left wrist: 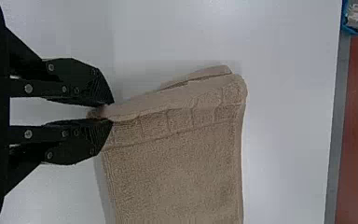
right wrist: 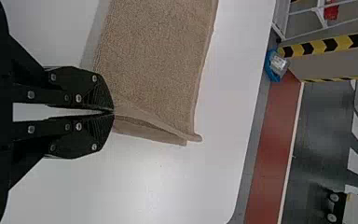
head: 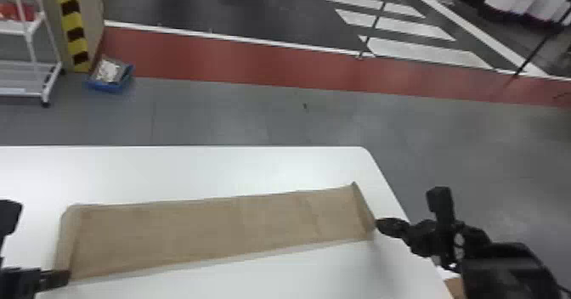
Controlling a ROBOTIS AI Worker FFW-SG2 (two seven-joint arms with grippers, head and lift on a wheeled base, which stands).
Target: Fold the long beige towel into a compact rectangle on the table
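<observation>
The beige towel (head: 204,230) lies as a long strip across the white table, slanting slightly. At its near left corner is my left gripper (head: 63,277); in the left wrist view this gripper (left wrist: 105,112) is shut on a corner of the towel (left wrist: 177,172), beside a ribbed band and a layered edge. My right gripper (head: 380,224) is at the strip's right end, near corner; in the right wrist view the gripper (right wrist: 113,112) is shut on that corner of the towel (right wrist: 154,60), whose end shows two layers slightly apart.
The white table (head: 191,166) extends beyond the towel's far side, with a rounded far right corner. On the floor behind stand a blue tray (head: 111,77) and a white wire rack (head: 25,81) at the left.
</observation>
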